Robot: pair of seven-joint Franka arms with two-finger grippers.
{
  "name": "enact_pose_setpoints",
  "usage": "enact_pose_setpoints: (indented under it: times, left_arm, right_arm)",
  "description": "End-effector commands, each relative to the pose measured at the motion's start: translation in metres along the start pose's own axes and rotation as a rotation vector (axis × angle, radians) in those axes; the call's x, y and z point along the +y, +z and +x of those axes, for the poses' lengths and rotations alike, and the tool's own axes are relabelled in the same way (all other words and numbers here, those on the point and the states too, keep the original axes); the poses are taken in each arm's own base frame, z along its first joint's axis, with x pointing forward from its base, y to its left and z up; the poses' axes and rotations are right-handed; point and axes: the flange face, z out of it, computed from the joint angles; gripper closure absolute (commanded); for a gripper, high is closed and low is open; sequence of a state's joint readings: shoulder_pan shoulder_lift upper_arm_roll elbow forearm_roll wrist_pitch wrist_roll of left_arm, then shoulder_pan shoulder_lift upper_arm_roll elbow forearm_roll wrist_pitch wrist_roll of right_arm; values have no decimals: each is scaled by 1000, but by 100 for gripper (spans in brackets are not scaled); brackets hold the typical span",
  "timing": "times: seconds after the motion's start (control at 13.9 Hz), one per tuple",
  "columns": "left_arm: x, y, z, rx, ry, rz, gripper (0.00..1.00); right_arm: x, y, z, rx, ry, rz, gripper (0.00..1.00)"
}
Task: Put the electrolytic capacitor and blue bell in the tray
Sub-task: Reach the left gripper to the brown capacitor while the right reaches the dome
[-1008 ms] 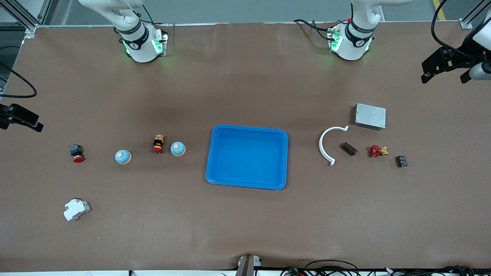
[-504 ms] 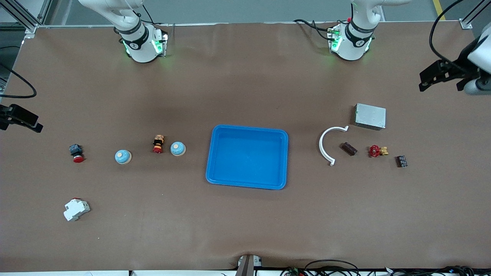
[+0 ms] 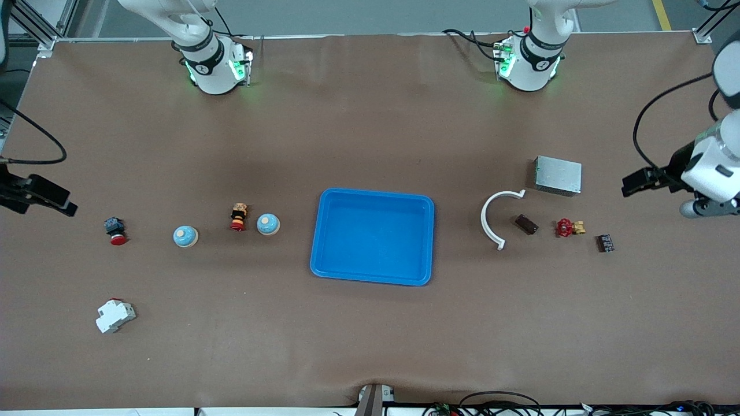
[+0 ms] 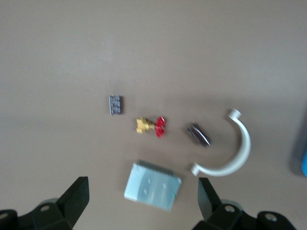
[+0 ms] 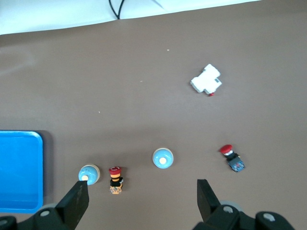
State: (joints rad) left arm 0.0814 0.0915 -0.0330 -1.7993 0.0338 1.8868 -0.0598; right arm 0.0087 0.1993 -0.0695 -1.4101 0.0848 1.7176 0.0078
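The big shallow bright-blue plastic tray sits mid-frame. At middle right lies the small dark brown capacitor; two round blue bells sit middle left. Left gripper and right gripper hang wide open, holding nothing.

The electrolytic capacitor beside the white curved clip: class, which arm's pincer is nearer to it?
Left. The left pincer hangs open over the table's left-arm end, past the grey metal box, near the electrolytic capacitor. The right pincer, open, is at the table's right-arm end.
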Motion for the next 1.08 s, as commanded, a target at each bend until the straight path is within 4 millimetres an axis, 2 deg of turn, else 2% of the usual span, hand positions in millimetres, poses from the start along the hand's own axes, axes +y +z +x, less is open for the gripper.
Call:
enact_pose_setpoints:
  times: [0.0,0.14,0.29,0.43,0.5,0.65,0.72,1.01]
  left_arm:
    - [-22,51,-4,75,-7,16,0]
    - [-25,91,2,82,-12,12,0]
    - [-43,123,8,123,-42,7,0]
    - [-48,164,12,148,-50,1,3]
    - [-50,183,14,161,-53,-2,9]
    - [-66,217,18,149,-79,-6,8]
    - [-65,234,20,140,-78,-8,8]
    - [-76,261,23,161,-92,-9,6]
  right_arm:
    - [-43,29,4,-38,-57,12,0]
    - [-86,80,1,-96,-107,12,0]
    - [-121,129,-12,-84,-13,10,0]
    - [-153,163,-34,-131,-9,-2,0]
    - [-161,180,-46,-192,-26,-19,0]
    - [-170,211,-54,-259,-43,-41,0]
    - [-171,223,-55,-275,-53,-46,0]
    - [-179,257,-55,-256,-61,-46,0]
